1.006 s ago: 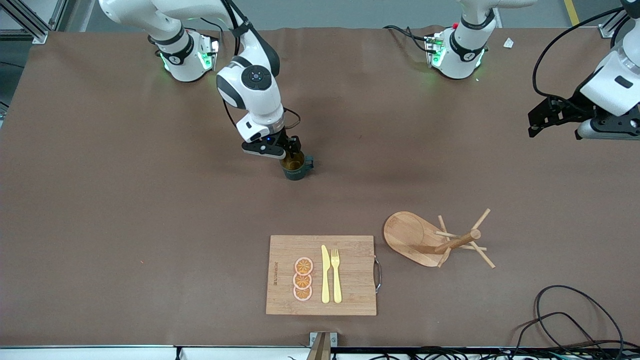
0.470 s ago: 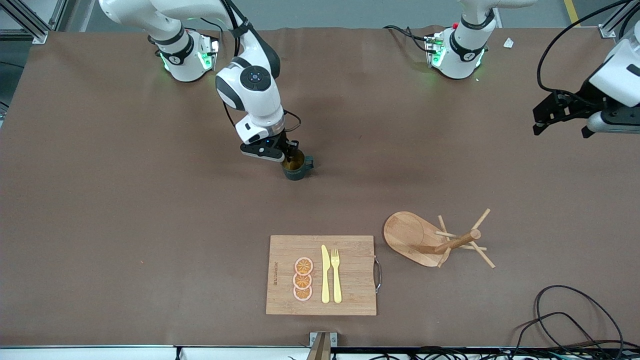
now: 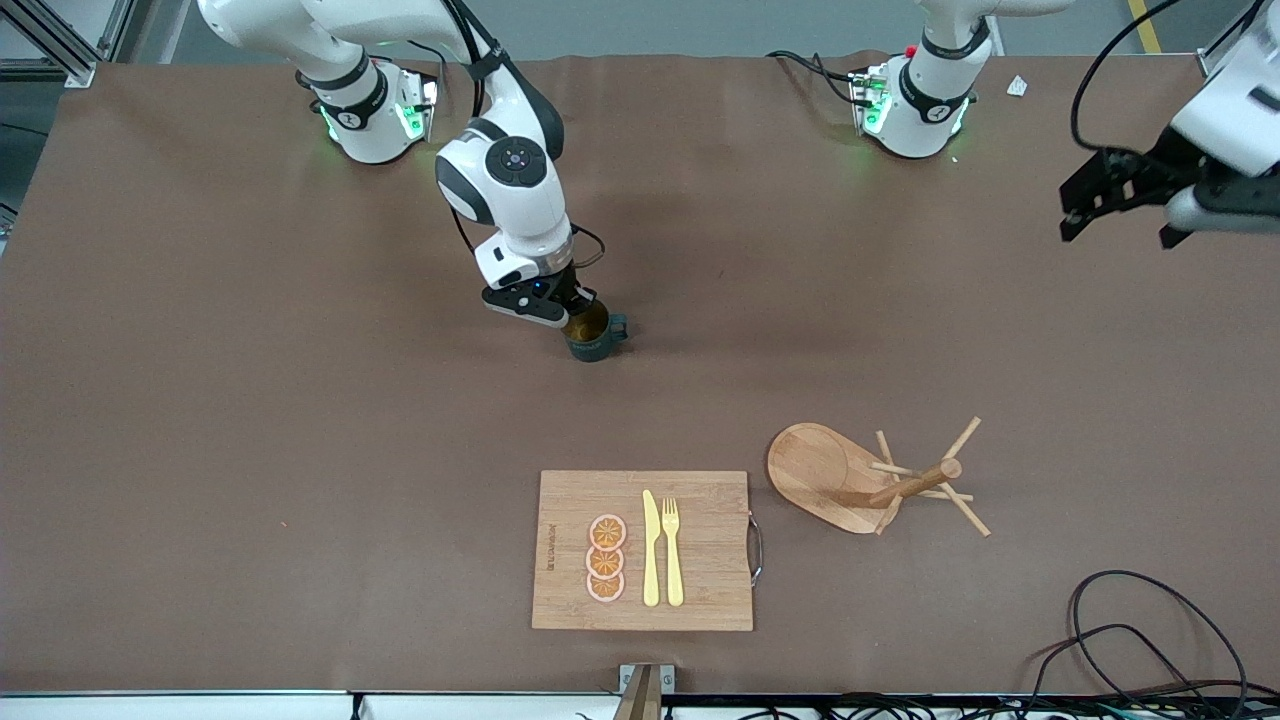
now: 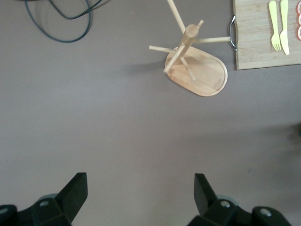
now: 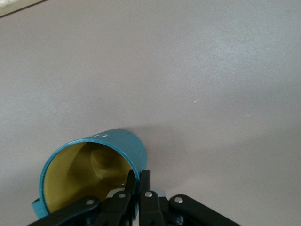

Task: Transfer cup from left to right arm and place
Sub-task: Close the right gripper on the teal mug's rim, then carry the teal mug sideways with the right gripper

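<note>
The dark teal cup [image 3: 594, 342] stands upright on the brown table near its middle, its small handle toward the left arm's end. My right gripper [image 3: 578, 313] comes down from above and is shut on the rim, one finger inside the mustard-coloured interior and one outside. In the right wrist view the fingers [image 5: 146, 182] pinch the wall of the cup [image 5: 126, 140] between them. My left gripper [image 3: 1113, 215] hangs open in the air over the left arm's end of the table. In the left wrist view this gripper [image 4: 140, 187] has only bare table between its fingers.
A wooden mug tree [image 3: 880, 482] on an oval base stands nearer the front camera than the cup. Beside it lies a wooden cutting board [image 3: 700, 585] with orange slices [image 3: 606, 558], a yellow knife and a fork. Black cables [image 3: 1140, 640] lie at the table's corner.
My right gripper's fingers have closed onto the cup's rim. The left arm has drawn its open gripper up and away toward the robots' edge of the table.
</note>
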Available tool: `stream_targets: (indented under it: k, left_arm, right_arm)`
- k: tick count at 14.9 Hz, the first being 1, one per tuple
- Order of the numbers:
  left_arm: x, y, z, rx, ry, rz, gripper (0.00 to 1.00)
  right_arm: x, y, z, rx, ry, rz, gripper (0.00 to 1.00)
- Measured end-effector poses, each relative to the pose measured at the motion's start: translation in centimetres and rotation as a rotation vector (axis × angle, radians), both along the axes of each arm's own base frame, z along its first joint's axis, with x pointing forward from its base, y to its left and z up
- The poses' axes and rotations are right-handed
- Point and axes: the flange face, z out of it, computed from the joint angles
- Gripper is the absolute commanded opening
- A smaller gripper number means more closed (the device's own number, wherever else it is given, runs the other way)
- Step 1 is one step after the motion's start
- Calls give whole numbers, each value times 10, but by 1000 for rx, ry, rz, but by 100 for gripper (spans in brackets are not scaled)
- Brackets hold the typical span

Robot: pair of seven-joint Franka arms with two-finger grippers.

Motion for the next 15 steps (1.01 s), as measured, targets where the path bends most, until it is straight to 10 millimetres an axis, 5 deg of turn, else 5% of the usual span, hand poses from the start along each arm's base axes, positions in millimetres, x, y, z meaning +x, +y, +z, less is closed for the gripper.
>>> stream_targets:
  k: [4, 7, 10, 15]
  left_arm:
    - [-1, -3, -2, 1, 17, 22, 100]
    - [-2, -6, 6, 1, 33, 17, 100]
    - [-17, -8, 18, 8, 67, 11, 100]
    - [-4, -10, 6, 5, 63, 10, 100]
  right_arm:
    - [3, 1, 1, 3, -4, -6, 0]
    - [25, -13, 13, -55, 27, 32, 0]
    - [57, -45, 47, -124, 63, 262, 0]
    - [82, -105, 85, -178, 96, 720, 0]
